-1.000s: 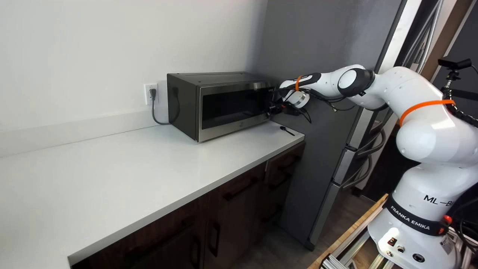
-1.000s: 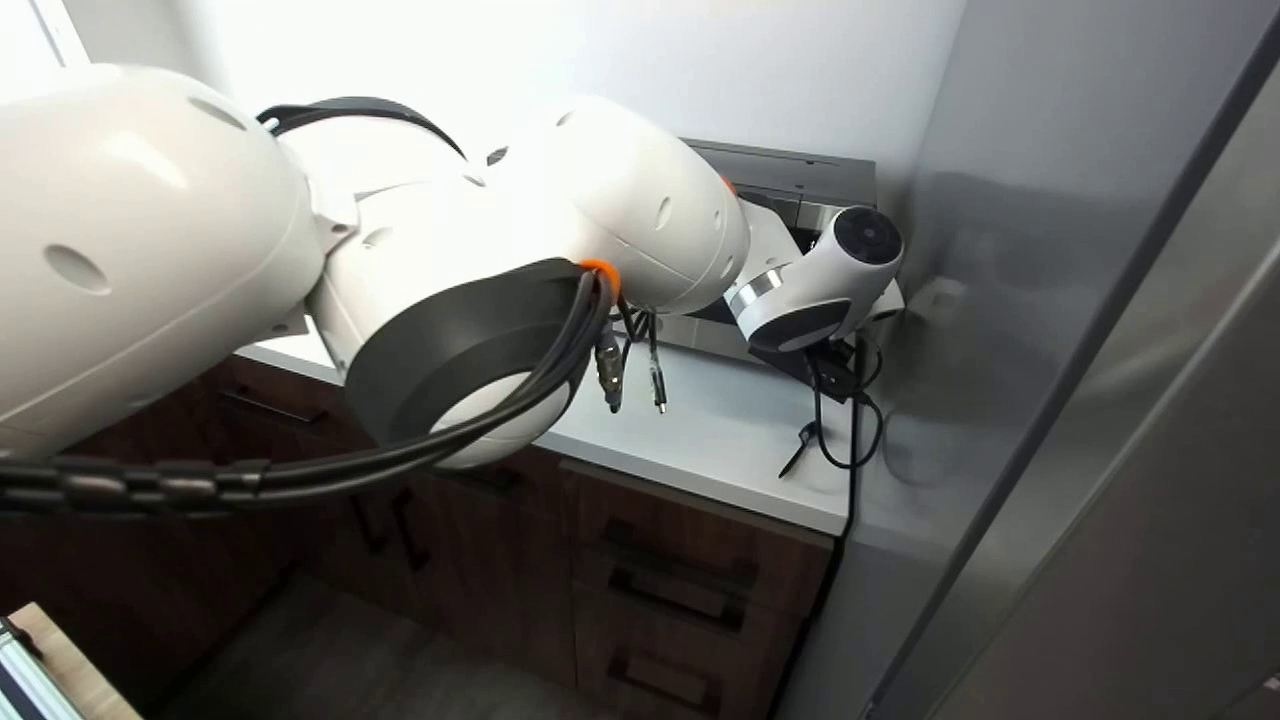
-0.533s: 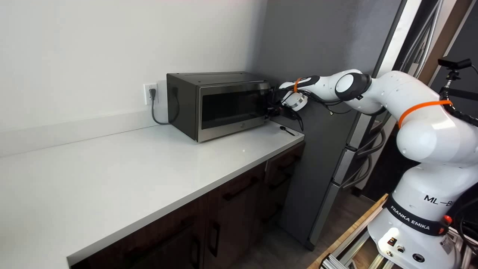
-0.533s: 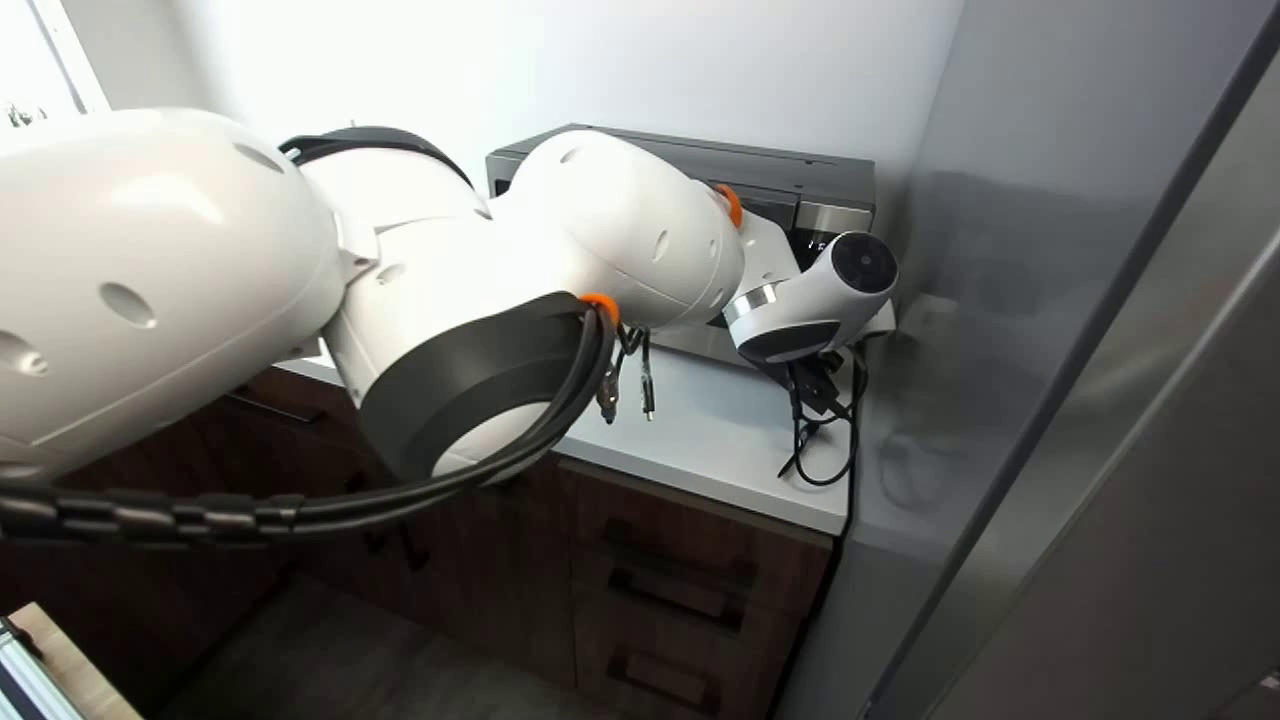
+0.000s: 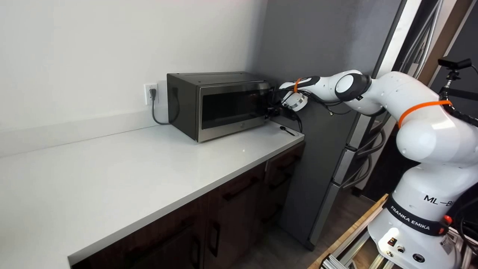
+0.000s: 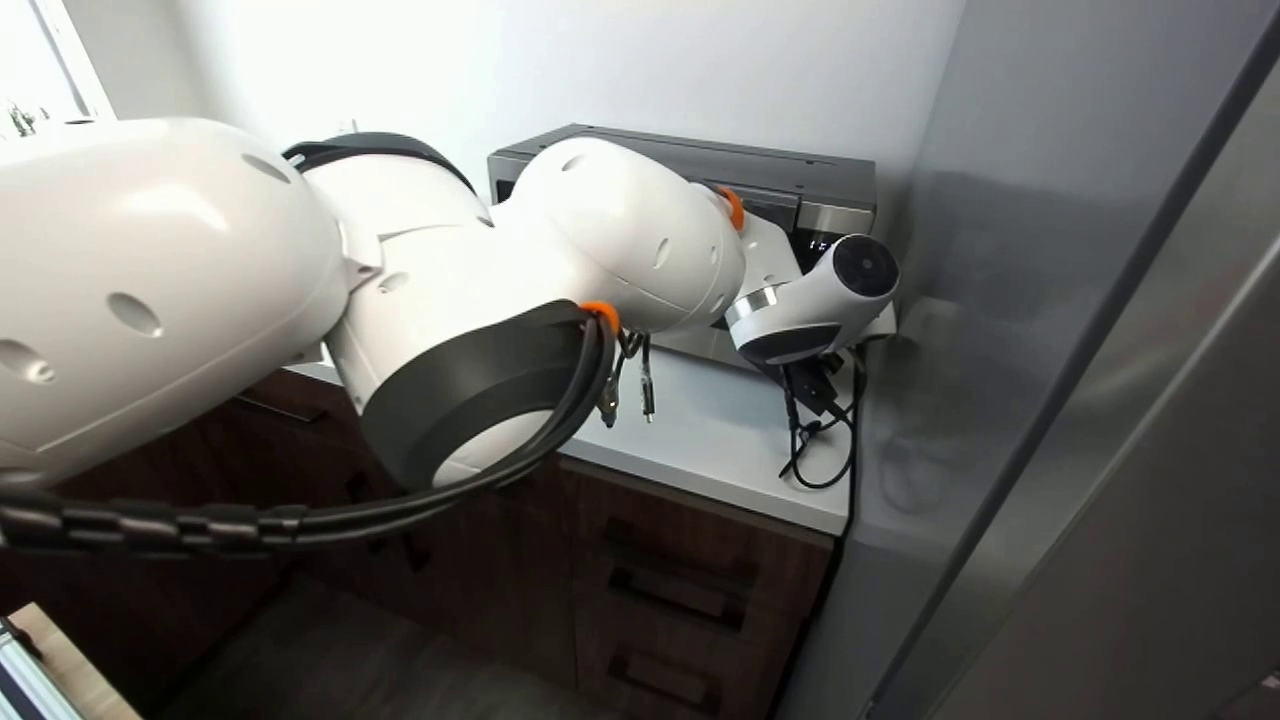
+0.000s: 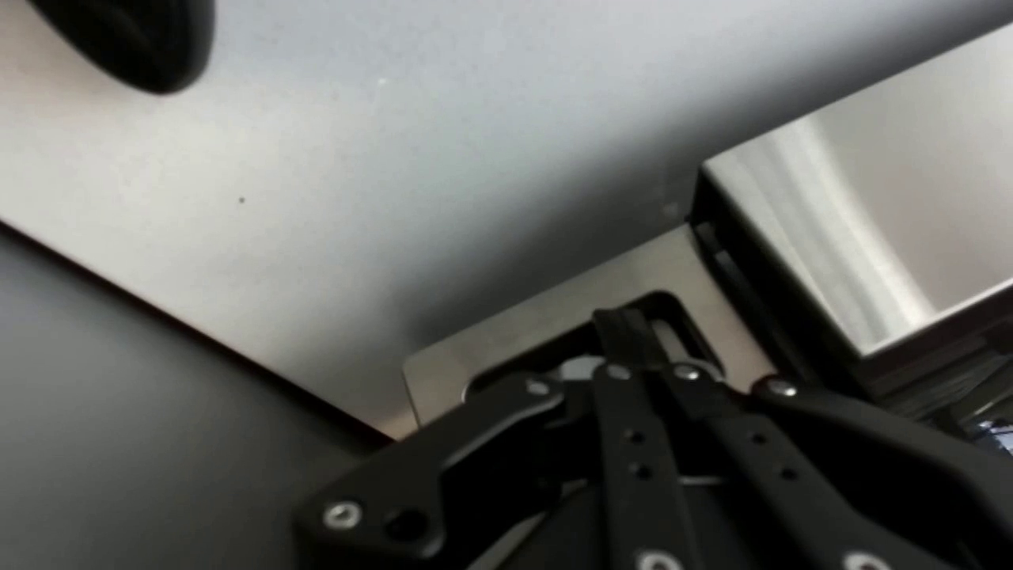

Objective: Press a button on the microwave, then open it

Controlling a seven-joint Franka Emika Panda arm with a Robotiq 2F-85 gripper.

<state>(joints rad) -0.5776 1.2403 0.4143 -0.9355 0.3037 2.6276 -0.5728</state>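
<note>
The dark-grey microwave [image 5: 233,106] stands on the counter. In an exterior view, its top [image 6: 760,165] and lit display [image 6: 818,246] show. Its door [image 7: 878,182] stands slightly ajar in the wrist view, with a dark gap beside the control strip. The steel control strip [image 7: 554,305] has a recessed black-framed button [image 7: 673,340]. My gripper [image 7: 629,324] is shut and empty, its fingertips overlapping that recess; contact cannot be told. In an exterior view the gripper [image 5: 273,111] is at the microwave's fridge-side end. In the remaining exterior view the wrist hides the fingers.
The grey fridge side [image 5: 317,123] rises close beside the arm and the microwave's control end. A small dark spoon [image 5: 286,130] lies on the white counter [image 5: 130,168] near its end. A black cable loop [image 6: 825,480] hangs from the wrist.
The microwave door has come slightly open, its free edge moving outward. The arm has shifted slightly down and toward the microwave, then barely moved over the last half second. The wrist cable hangs lower.
</note>
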